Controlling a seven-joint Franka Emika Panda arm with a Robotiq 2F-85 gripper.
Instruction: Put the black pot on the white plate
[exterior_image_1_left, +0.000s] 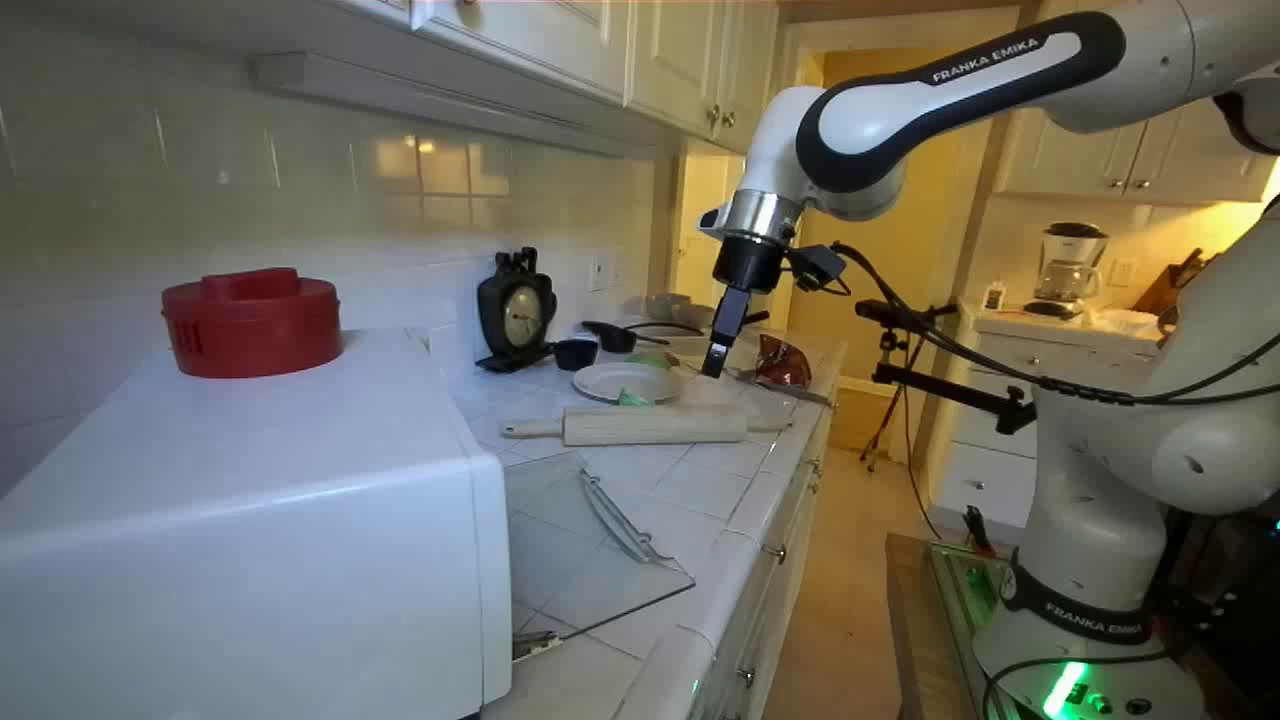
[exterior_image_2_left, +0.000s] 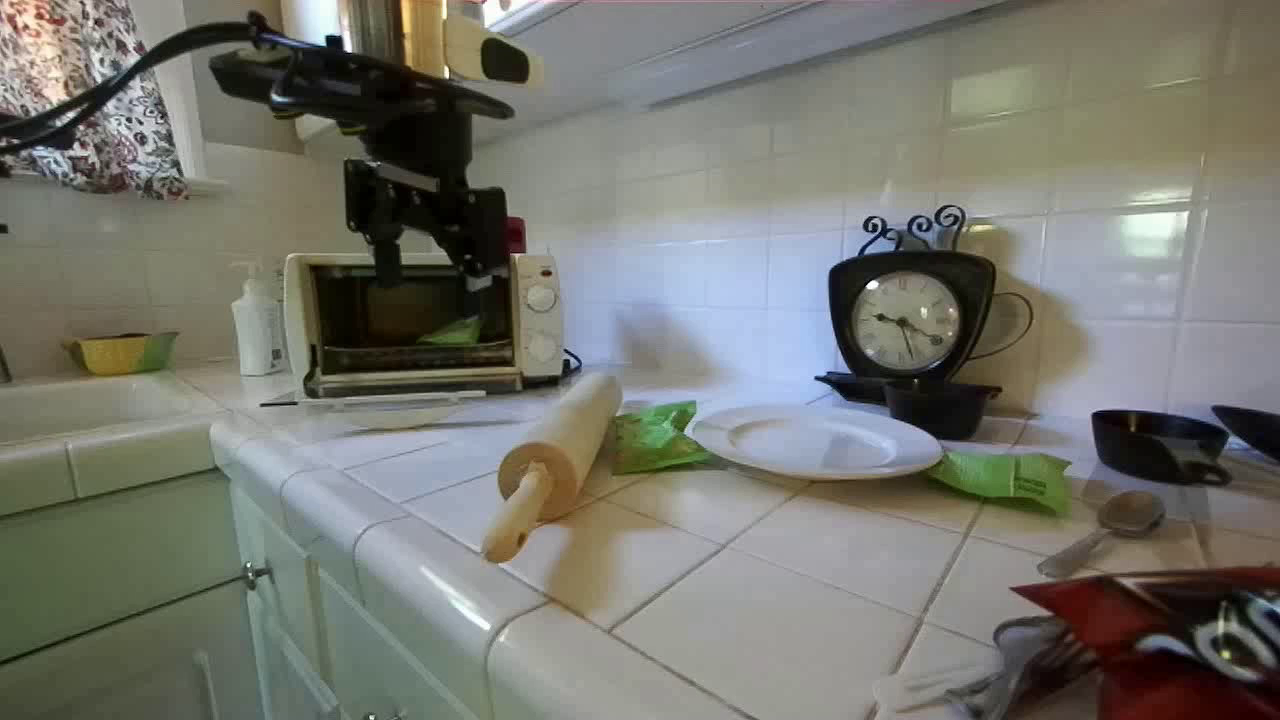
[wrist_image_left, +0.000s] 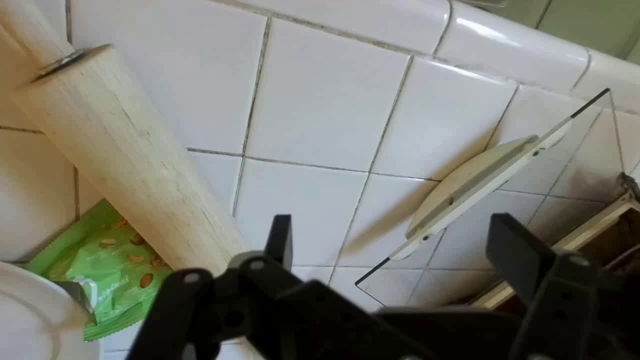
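Two low black pots stand by the wall in both exterior views. One pot has a thin side handle and sits beyond the plate. A second pot sits in front of the black clock. The white plate lies flat and bare on the tiles between green packets. Its edge also shows at the lower left of the wrist view. My gripper is open and empty, raised above the counter, away from the pots. No pot shows in the wrist view.
A wooden rolling pin lies beside the plate. A white toaster oven has its glass door lowered over the counter. A spoon, a red bag and the upright clock stand or lie around the pots.
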